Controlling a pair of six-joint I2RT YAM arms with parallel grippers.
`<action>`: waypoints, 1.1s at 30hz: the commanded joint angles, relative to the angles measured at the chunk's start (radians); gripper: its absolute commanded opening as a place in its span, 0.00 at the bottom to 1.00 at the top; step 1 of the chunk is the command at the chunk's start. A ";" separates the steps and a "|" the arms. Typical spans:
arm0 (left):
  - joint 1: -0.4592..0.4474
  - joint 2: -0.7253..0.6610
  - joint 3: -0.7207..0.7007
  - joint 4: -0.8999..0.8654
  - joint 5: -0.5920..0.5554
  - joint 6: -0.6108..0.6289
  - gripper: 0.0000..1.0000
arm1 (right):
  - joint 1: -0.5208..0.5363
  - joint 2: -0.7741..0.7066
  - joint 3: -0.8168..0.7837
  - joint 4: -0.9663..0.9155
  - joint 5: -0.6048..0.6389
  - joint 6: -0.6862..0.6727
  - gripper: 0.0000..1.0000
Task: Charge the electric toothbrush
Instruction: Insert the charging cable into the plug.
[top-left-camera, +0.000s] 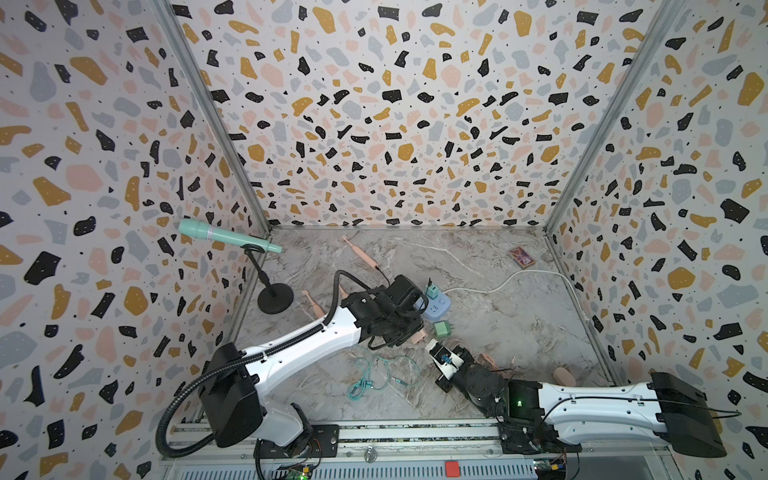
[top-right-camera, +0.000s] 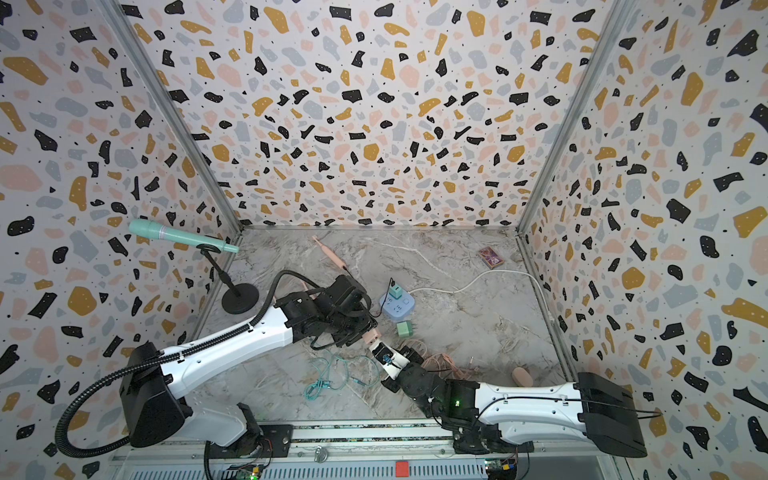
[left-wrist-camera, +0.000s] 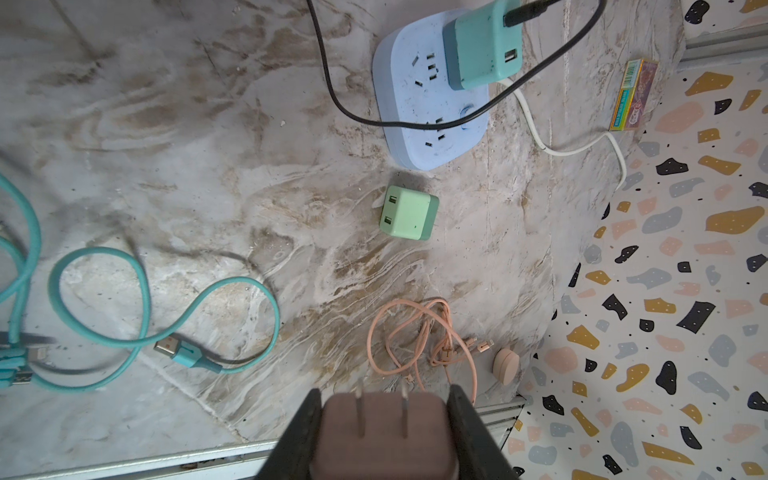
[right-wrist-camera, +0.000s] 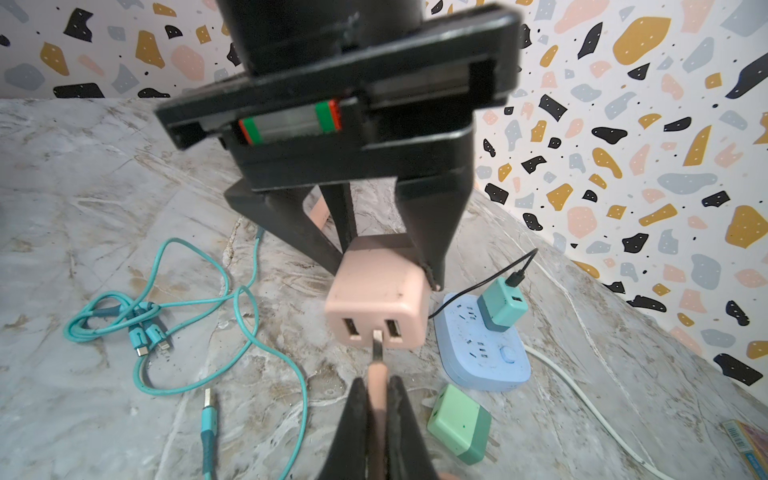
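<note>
pink adapter (right-wrist-camera: 376, 303): matt plastic | teal cable (left-wrist-camera: 189, 357): smooth rubbery plastic | table (left-wrist-camera: 166, 124): smooth, marble-look

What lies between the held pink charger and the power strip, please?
The green charger, lying loose just short of the strip, as the left wrist view shows.

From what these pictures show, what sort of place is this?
Probably a robot test booth, not a real room: metal-framed patterned panels enclose a marble-look tabletop, and the left arm and right arm are mounted on a front rail.
</note>
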 joint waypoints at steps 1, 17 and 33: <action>0.003 -0.004 -0.013 0.023 0.022 -0.002 0.00 | 0.004 -0.003 0.036 0.043 0.051 0.003 0.00; 0.002 0.003 -0.012 -0.010 0.019 -0.007 0.00 | 0.023 0.043 0.052 0.070 0.120 -0.004 0.00; 0.002 0.015 -0.007 -0.015 0.027 -0.004 0.00 | 0.031 0.089 0.068 0.107 0.159 0.011 0.00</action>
